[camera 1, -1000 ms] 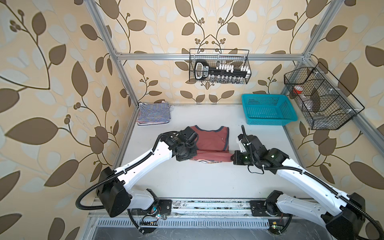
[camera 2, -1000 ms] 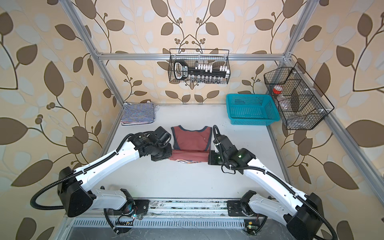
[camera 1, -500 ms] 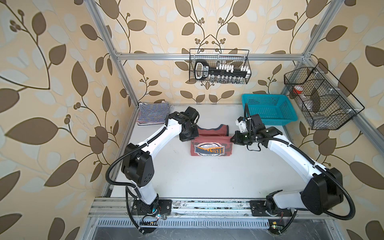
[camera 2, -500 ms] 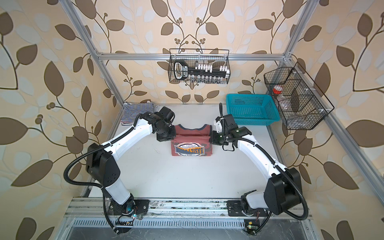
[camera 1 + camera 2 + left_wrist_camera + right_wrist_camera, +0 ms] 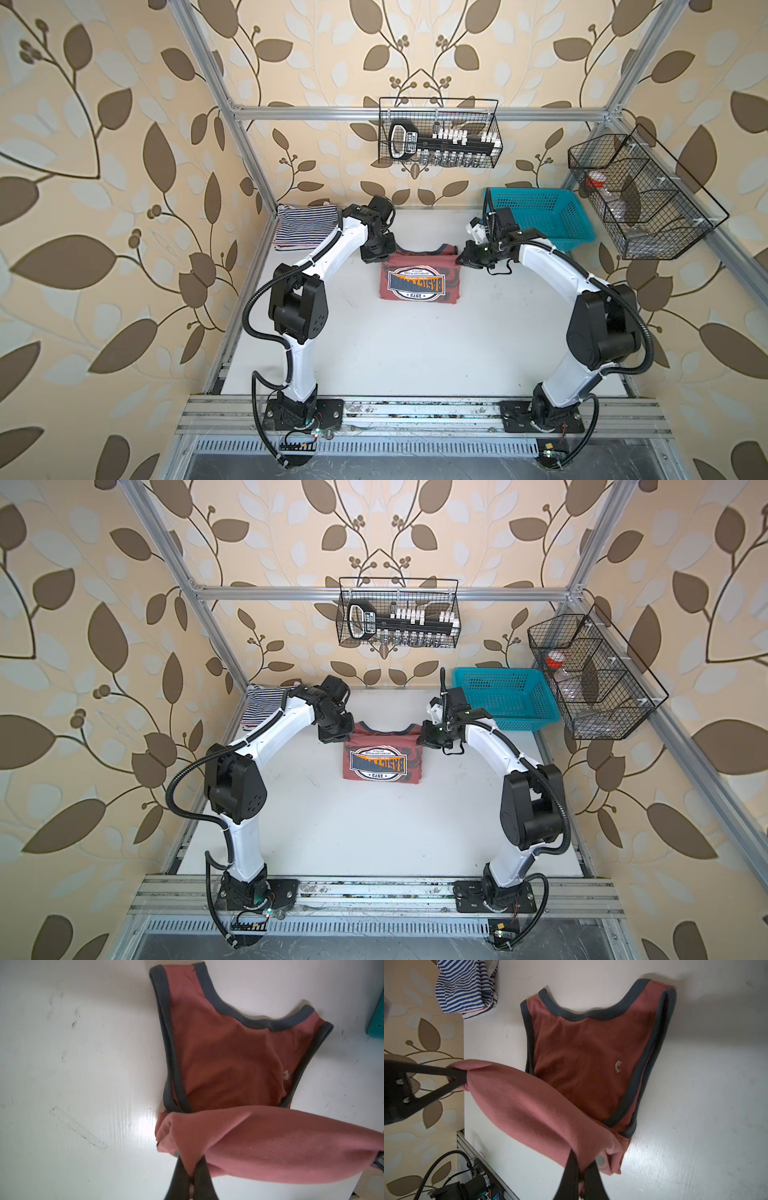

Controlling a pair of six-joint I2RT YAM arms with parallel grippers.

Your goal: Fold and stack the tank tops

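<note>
Both sets of jaws clamped tight on the dusty red tank top [image 5: 419, 286], mid-desk [image 5: 415, 353]!
The left jaws pinch one hem corner and the right jaws the other. The cloth spans between them, doubled over with the badge print up and the straps flat beyond. Far left corner: the striped tops [image 5: 305, 226].

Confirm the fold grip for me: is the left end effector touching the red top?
Touching. The left wrist view shows the left end effector shut on a bunched edge of the red top.
</note>
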